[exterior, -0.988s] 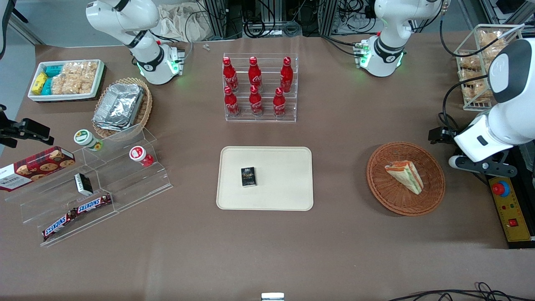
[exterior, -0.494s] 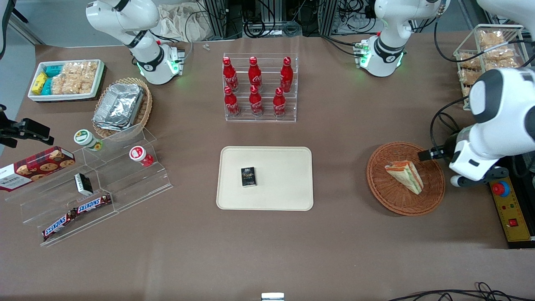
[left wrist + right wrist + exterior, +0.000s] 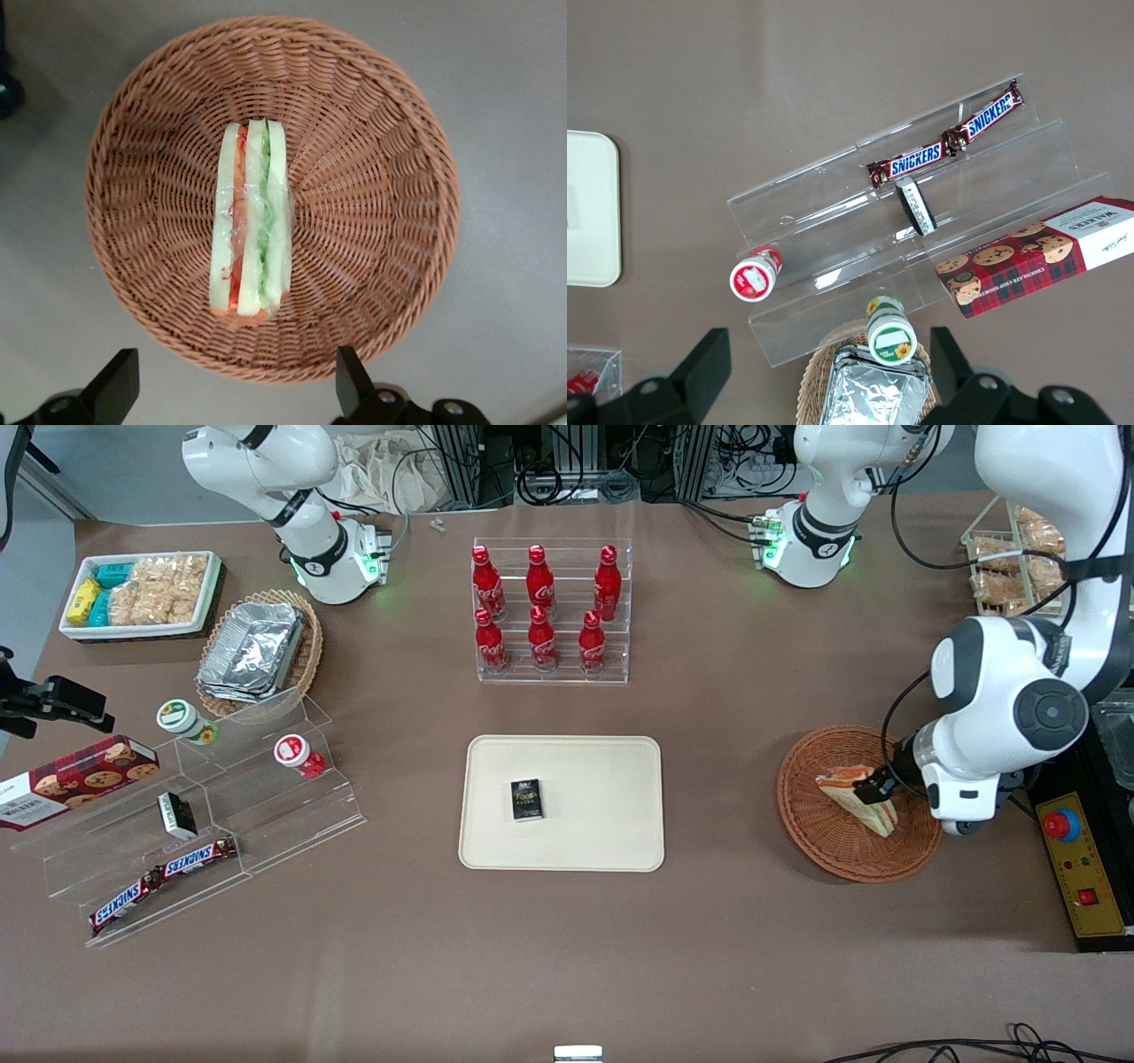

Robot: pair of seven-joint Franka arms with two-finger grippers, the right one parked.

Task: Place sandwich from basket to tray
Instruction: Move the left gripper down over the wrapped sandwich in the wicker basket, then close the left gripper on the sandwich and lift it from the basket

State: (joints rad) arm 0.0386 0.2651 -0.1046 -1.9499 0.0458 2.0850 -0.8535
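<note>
Gripper (image 3: 235,390) hovers spread above sandwich (image 3: 251,219) in basket (image 3: 372,115).

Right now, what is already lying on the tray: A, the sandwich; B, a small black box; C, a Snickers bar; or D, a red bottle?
B: a small black box lies on the tray, while the sandwich sits in the basket under the open end effector.

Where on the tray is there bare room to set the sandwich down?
The tray has bare room all around the small dark box, most toward the basket. The sandwich lies in that basket; the gripper hovers above it, fingers open.
</note>
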